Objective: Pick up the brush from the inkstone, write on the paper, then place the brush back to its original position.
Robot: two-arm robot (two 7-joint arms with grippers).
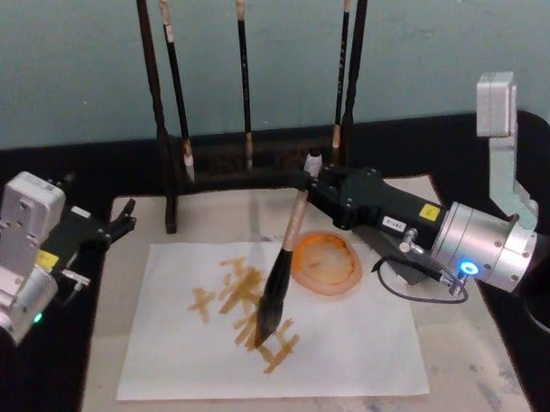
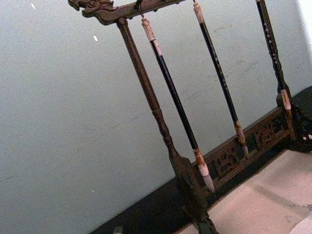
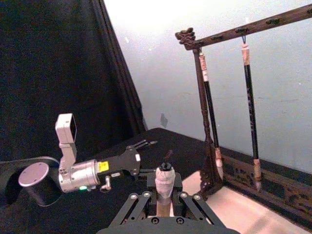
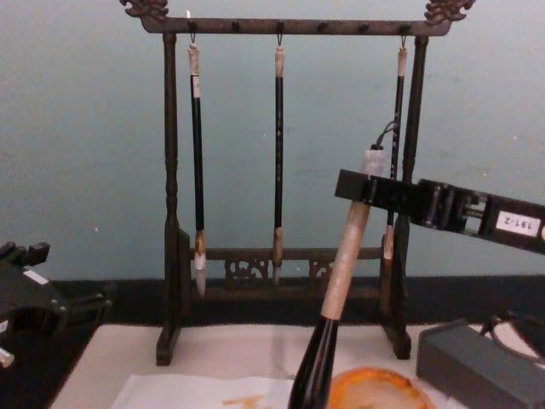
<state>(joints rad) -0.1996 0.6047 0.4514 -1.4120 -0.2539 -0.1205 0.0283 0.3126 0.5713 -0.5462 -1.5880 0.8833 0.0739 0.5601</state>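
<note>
Tan-handled, the brush (image 1: 282,273) hangs down-left from the right gripper (image 1: 308,175) clamped on its top, head view showing bristles on the paper (image 1: 352,348) where chest view crops them; left gripper (image 1: 122,218) parked mid-left.

Right claw (image 4: 368,191) clamps tilted brush (image 4: 341,281) near top, seemingly beside orange dish (image 4: 379,388).
</note>
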